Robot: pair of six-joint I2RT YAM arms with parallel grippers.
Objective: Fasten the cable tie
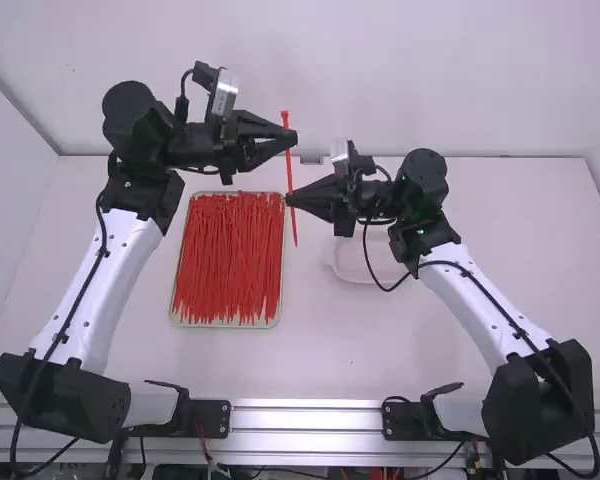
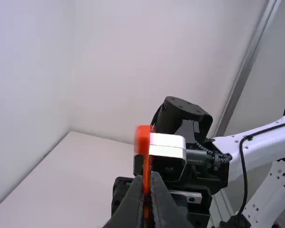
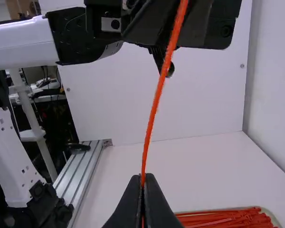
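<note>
A red cable tie (image 1: 291, 172) hangs upright in the air above the table, its head end up. My left gripper (image 1: 289, 139) is shut on the tie near the head; in the left wrist view the tie's head (image 2: 143, 137) sticks up between the fingers of that gripper (image 2: 146, 183). My right gripper (image 1: 290, 199) is shut on the tie lower down, with the tail hanging below it. From the right wrist, the cable tie (image 3: 156, 104) rises in a slight curve from my right gripper (image 3: 142, 179) up to the left gripper's fingers (image 3: 154, 28).
A shallow tray (image 1: 174, 305) full of red cable ties (image 1: 228, 258) lies on the white table under the left arm. A pale translucent container (image 1: 355, 262) sits on the table below the right gripper. White walls close the back and the left side.
</note>
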